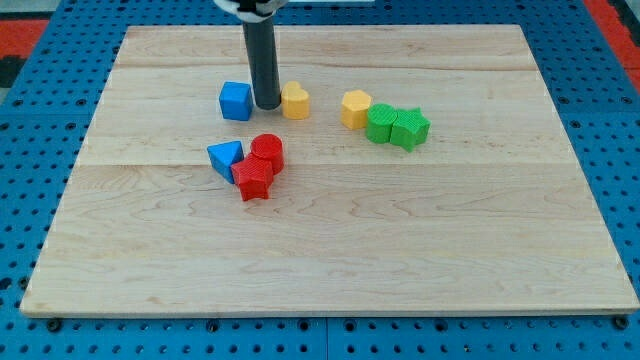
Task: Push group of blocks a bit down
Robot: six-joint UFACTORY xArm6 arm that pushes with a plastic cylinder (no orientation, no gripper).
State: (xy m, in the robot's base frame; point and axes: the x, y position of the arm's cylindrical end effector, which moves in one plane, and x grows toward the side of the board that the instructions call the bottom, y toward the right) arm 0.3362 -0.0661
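1. Nearest: red star block (254, 181), touching red cylinder (267, 150) and blue triangular block (225, 156).
2. No fingers; my tip (267, 105) sits between blue cube (235, 101) and yellow block (295, 101), far of cluster.
3. Risk: tip meets the cylinder off-centre, cluster splits, triangle slips left.

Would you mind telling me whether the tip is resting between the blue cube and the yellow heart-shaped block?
Yes, my tip sits in the gap between the blue cube on the view's left and the yellow heart-shaped block on its right.
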